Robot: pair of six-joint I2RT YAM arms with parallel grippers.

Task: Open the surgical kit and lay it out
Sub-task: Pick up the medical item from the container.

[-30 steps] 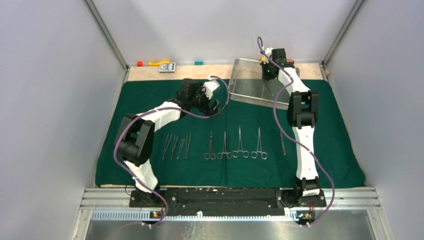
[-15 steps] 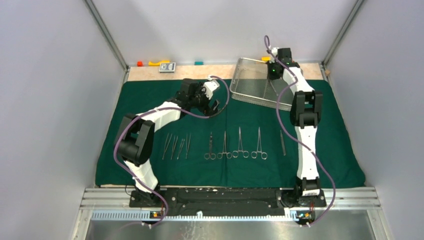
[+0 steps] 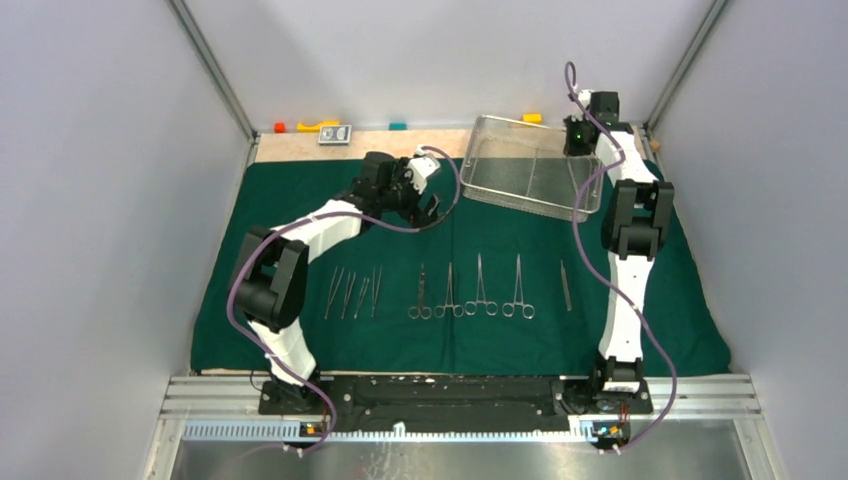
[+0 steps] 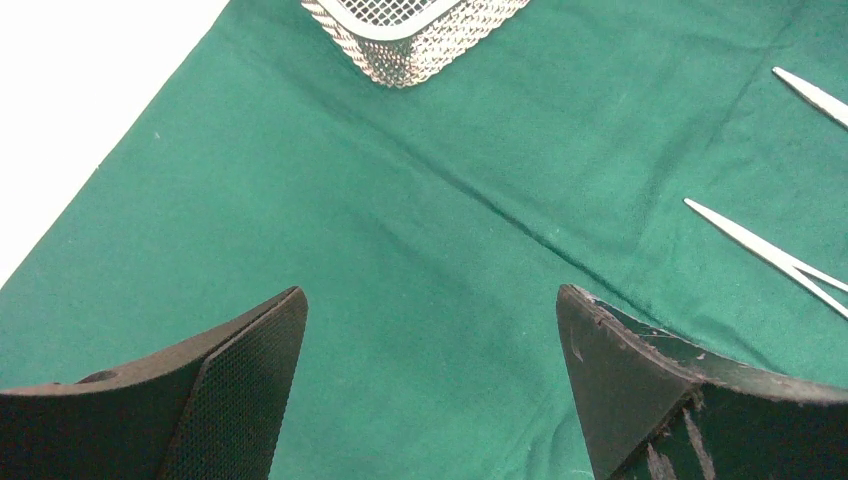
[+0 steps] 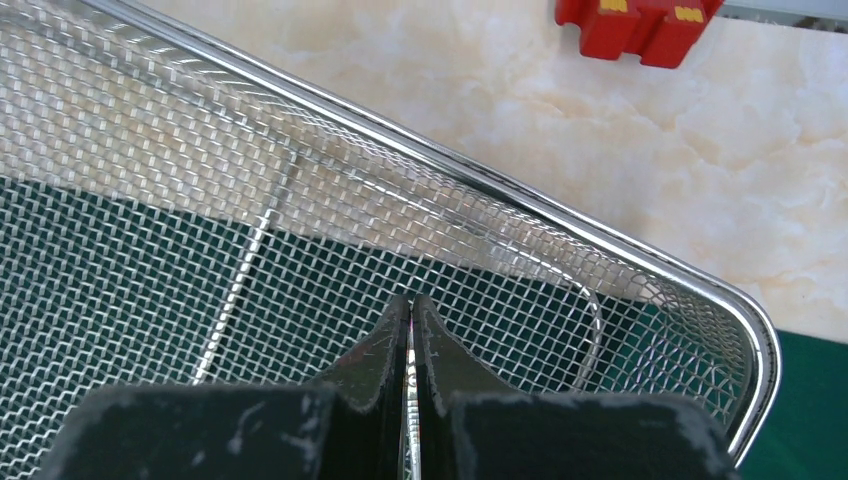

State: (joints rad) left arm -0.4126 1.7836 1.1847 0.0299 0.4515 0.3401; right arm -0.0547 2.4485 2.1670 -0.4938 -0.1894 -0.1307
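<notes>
Right gripper (image 5: 410,305) is clamped on a slim steel instrument (image 5: 408,385), wire-mesh tray (image 5: 640,262) beneath it. Left gripper (image 4: 430,292) is held wide open, green cloth (image 4: 400,200) below it.

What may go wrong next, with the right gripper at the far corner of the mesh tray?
1. The right gripper, shut, sits close to the wall of the mesh tray; pulling sideways might snag the mesh and drag the tray.
2. The left gripper hangs open over the green cloth; if it dips, it might bunch the cloth and disturb the laid-out instruments.
</notes>
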